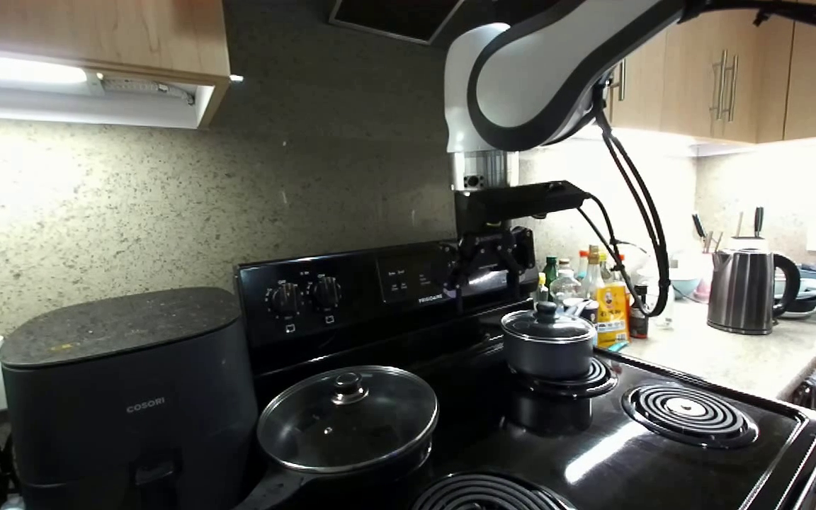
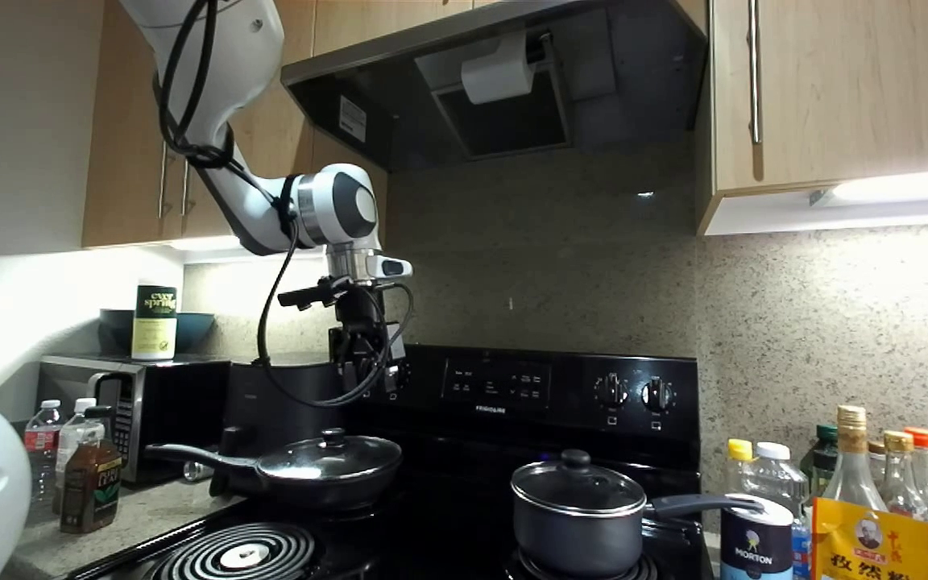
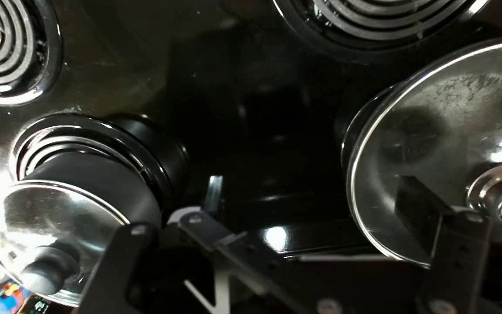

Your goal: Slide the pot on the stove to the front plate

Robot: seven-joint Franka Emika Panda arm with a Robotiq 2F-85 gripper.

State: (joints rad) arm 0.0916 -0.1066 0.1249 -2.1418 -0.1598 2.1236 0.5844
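Observation:
The small dark grey pot (image 1: 548, 350) stands lidded on a rear coil burner of the black stove (image 1: 663, 482). It also shows in an exterior view (image 2: 577, 528), its handle pointing right, and at the lower left of the wrist view (image 3: 103, 185). Bare front coil burners show before the pot (image 1: 691, 414) and before the frying pan (image 1: 489, 496); I cannot surely tell which is the front plate. My gripper (image 1: 491, 276) is open and empty, high before the back panel, apart from the pot. In the wrist view its fingers (image 3: 313, 192) spread between pot and pan.
A wide frying pan (image 1: 348, 425) with a glass lid is on the other rear burner. A dark grey air fryer (image 1: 132, 397) stands beside the stove. A salt canister (image 2: 756, 544) and several bottles crowd the pot's handle. A range hood (image 2: 496, 89) hangs above.

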